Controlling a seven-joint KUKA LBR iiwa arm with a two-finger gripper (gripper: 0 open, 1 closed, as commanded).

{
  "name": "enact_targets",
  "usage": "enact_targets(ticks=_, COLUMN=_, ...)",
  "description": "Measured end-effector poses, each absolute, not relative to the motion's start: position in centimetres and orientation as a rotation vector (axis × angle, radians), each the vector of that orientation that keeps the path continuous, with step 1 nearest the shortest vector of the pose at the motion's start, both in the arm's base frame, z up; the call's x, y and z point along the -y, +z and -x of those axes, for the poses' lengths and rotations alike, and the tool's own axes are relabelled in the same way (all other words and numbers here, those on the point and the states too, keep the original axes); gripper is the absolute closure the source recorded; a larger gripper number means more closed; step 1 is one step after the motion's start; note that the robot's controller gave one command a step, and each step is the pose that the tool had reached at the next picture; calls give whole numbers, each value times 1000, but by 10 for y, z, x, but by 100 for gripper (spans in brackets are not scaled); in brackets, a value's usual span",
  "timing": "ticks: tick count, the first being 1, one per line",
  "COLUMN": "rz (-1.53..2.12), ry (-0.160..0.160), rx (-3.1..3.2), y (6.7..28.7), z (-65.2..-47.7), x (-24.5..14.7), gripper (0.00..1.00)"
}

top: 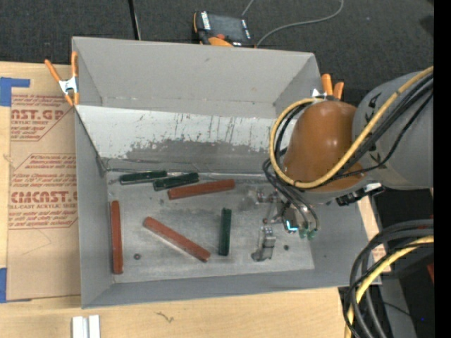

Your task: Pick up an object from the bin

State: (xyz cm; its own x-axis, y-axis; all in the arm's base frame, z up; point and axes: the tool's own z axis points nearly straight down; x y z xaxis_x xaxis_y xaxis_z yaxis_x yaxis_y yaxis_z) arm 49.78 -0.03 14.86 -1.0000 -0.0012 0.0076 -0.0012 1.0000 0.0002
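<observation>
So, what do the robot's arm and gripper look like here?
The arm is thick, rounded and grey. Its wrist carries a smooth orange-brown dome cover, ringed by looping yellow and black cables. Below it is a small gripper of bare grey metal, with a tiny green spot beside it.

**Surroundings of my station**

I work on a light-brown tabletop [211,314]. Beyond its far edge lies dark floor [56,13] carrying a black-and-orange device [222,28], a pale cable [296,25] and a thin black rod [131,5].
</observation>
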Motion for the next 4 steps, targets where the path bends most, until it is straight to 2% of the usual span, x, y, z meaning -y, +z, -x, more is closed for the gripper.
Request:
enact_targets(ticks=1, rz=-398, ry=-4, rx=3113, y=71, z=-513, x=-109, gripper=0)
enact_targets(ticks=2, rz=-392, ry=-2, rx=3117, y=73, z=-514, x=-107, gripper=100)
enact_targets(ticks=3, rz=-392, ry=-2, rx=3116, y=72, z=-514, x=-107, gripper=0)
enact_targets(ticks=4, rz=-392, ry=-2, rx=3116, y=73, z=-514, x=-107, gripper=100)
